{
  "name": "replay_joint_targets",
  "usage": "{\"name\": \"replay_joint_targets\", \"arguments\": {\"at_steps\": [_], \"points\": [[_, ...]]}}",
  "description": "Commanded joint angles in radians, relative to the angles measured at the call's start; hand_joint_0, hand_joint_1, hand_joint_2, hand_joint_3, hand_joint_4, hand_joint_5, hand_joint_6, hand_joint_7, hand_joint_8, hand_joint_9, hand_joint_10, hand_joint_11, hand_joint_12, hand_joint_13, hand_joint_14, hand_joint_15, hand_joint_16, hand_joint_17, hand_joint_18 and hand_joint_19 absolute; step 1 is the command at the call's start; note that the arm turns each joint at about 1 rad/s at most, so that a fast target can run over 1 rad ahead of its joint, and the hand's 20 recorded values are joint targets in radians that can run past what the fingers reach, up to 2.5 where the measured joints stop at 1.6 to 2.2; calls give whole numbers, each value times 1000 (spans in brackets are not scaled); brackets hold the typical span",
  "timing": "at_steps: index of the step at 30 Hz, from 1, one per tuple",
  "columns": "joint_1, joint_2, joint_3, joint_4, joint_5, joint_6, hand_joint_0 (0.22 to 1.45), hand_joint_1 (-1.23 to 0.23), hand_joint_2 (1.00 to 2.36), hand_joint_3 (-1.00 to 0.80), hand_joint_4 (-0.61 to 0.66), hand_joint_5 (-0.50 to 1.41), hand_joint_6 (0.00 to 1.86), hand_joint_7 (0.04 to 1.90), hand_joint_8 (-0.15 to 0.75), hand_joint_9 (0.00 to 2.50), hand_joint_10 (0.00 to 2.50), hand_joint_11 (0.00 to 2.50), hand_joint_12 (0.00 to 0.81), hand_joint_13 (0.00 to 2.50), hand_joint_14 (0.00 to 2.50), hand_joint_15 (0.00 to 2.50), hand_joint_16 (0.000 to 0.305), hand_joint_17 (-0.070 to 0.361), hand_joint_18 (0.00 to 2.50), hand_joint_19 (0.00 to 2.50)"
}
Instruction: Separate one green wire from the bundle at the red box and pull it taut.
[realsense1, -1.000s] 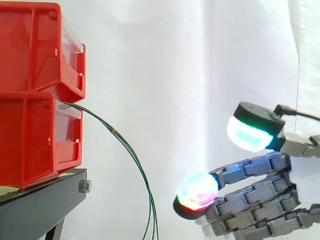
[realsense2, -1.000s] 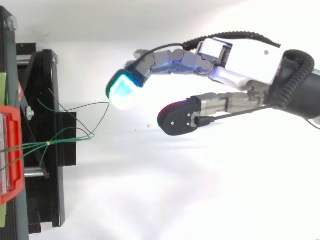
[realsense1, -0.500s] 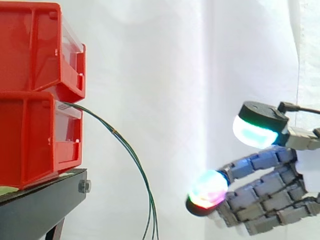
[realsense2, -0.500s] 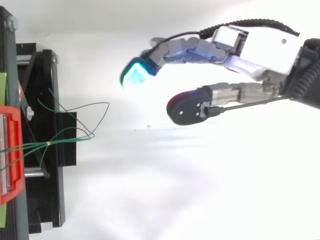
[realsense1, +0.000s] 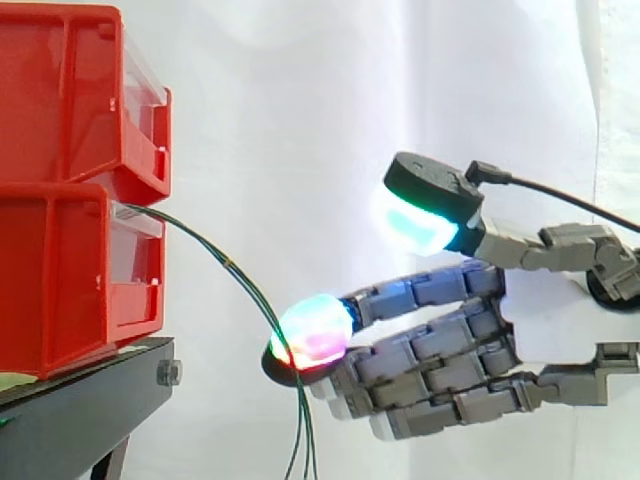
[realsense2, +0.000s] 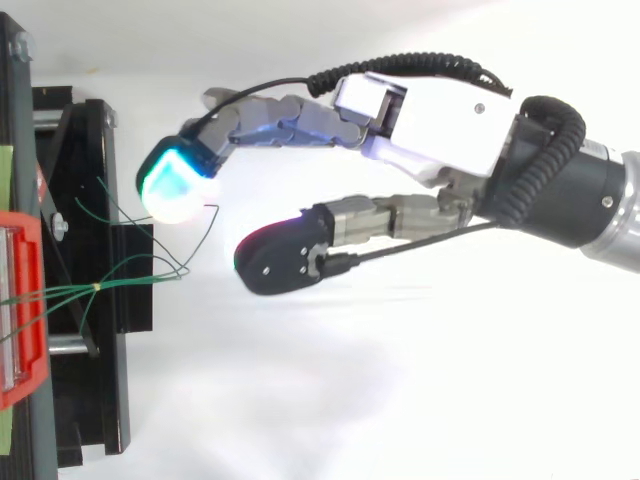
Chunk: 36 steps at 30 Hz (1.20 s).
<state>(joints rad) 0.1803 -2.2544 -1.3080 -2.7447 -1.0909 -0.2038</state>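
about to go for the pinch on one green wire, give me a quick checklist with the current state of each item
1. Hand open for a pinch: ok, fingers straight, thumb held apart from them.
2. Fingertip touching the green wires: cannot tell, it overlaps them in the side view but contact is unclear.
3. One wire singled out: not ok, nothing is pinched and the strands run close together in the side view.
4. Wire taut: not ok, the wires sag in a slack curve out of the lower red bin.
5. A wire lying between thumb and fingers: not ok, the gap is empty in the side view.
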Motion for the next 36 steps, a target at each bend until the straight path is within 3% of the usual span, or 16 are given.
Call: {"name": "replay_joint_targets", "arguments": {"at_steps": [1,3,4,6,8,20,29,36], "points": [[8,-19,24,42,0,-39,487,-521,1000,-500,201,-174,502,721,219,387,0,0,314,66,0,0,50,112,0,94],[13,-59,58,59,0,-29,487,-521,1000,-500,204,-173,502,722,219,389,0,0,314,68,0,0,50,112,0,95],[13,-59,58,59,0,-29,487,-521,1000,-500,201,-173,502,724,220,393,0,0,314,69,0,0,50,112,0,94],[18,-99,98,53,0,4,487,-521,1000,-500,203,-172,502,723,220,395,0,0,314,72,0,0,50,112,0,92],[21,-112,119,45,2,21,486,-522,1000,-500,203,-171,502,725,222,400,0,0,314,74,0,0,50,112,0,92],[41,-111,121,28,11,17,504,-568,1000,-500,226,-143,502,778,229,507,0,0,311,167,0,0,49,111,79,106],[50,-111,151,-12,26,17,527,-640,1000,-500,246,-117,503,909,229,569,0,0,308,217,0,0,48,108,137,120],[65,-112,151,10,45,-2,526,-645,1000,-500,242,-117,503,904,230,573,0,0,310,219,0,0,48,108,143,126]]}}
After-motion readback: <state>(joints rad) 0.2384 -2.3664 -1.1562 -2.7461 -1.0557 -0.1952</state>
